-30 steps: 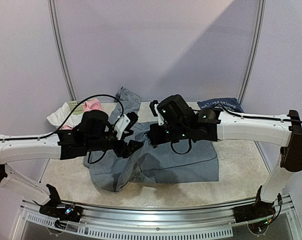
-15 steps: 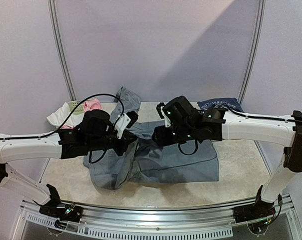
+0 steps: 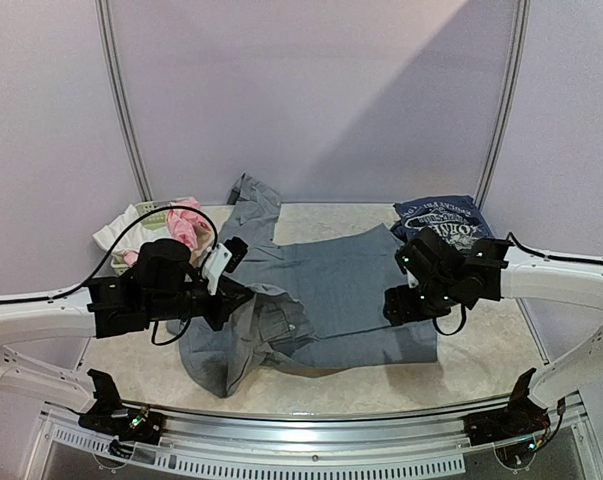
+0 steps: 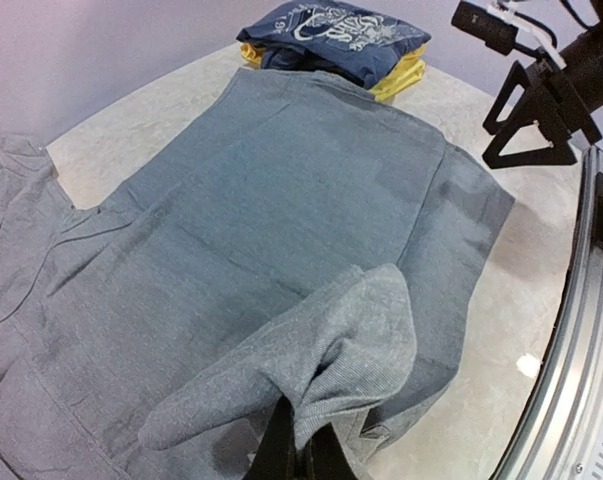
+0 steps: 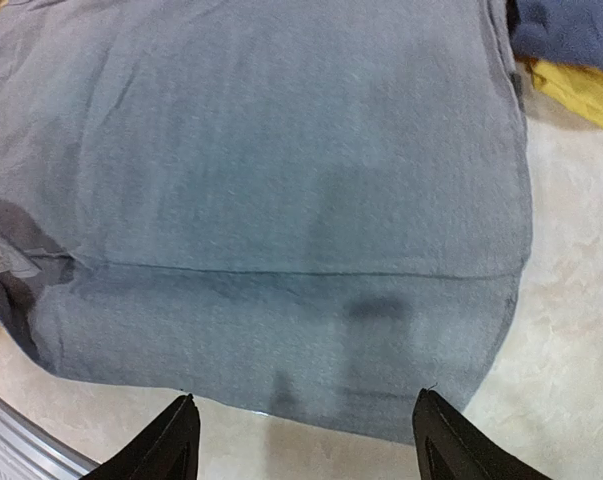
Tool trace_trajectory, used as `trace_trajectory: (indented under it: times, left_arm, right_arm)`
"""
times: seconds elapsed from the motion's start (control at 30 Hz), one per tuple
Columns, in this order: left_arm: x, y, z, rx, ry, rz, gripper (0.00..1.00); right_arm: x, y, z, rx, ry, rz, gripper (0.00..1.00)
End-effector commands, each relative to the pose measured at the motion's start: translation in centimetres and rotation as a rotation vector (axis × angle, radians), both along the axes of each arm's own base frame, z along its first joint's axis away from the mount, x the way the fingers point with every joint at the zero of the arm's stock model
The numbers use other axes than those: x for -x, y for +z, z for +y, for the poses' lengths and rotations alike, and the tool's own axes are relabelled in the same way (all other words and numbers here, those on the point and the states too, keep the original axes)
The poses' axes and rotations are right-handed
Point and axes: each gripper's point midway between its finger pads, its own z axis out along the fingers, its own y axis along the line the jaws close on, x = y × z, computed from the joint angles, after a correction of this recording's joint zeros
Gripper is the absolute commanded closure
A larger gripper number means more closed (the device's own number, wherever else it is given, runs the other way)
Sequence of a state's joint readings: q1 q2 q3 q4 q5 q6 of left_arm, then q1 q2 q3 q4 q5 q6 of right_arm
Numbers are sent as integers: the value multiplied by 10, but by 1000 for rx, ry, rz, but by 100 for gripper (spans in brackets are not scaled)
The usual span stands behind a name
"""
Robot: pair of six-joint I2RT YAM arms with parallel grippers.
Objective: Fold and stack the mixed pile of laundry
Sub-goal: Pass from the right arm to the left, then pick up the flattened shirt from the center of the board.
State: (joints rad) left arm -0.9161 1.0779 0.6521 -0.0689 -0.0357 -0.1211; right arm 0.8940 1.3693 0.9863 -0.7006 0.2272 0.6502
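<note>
Both arms have swung apart from the middle: my left gripper (image 4: 303, 455) pinches a raised fold of the grey shirt (image 3: 351, 285), spread across the table (image 3: 481, 350), while my right gripper (image 5: 303, 400) has let go, jaws wide over its near hem, so folding comes next.

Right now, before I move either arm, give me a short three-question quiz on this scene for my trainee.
1. True or false: the right gripper is shut on the grey garment.
2. What colour is the cloth lying under the navy tee?
3. The left gripper holds: A) the navy tee, B) a fold of the grey garment, C) nothing.
Key: 1 false, it is open; 2 yellow; 3 B.
</note>
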Motion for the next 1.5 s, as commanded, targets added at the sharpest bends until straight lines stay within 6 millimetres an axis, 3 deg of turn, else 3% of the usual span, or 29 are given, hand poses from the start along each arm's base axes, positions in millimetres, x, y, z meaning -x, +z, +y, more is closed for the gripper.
trace_trajectory:
  times: [0.0,0.1,0.23,0.4,0.63,1.07,1.47]
  left_arm:
    - [11,-6,-3,39,-21,35,100]
    - [12,-10,-3,46,-18,40,100]
    - [14,-4,-8,96,-39,25,100]
    - [15,-3,-11,107,-55,20,100]
    - [14,-3,-10,106,-52,6,100]
    - [19,5,-2,120,-60,-27,100]
    - [17,0,-1,105,-49,-31,100]
  right_arm:
    - [24,-22,-37,25,-93,127,27]
    - [38,-40,-57,65,-133,196,35]
    - [53,-57,-74,81,-170,270,36]
    - [58,-64,-92,79,-211,311,30]
    - [63,-72,-106,78,-278,358,31]
    - [75,-98,-89,25,-276,481,32]
    - [77,-104,-83,11,-263,516,37]
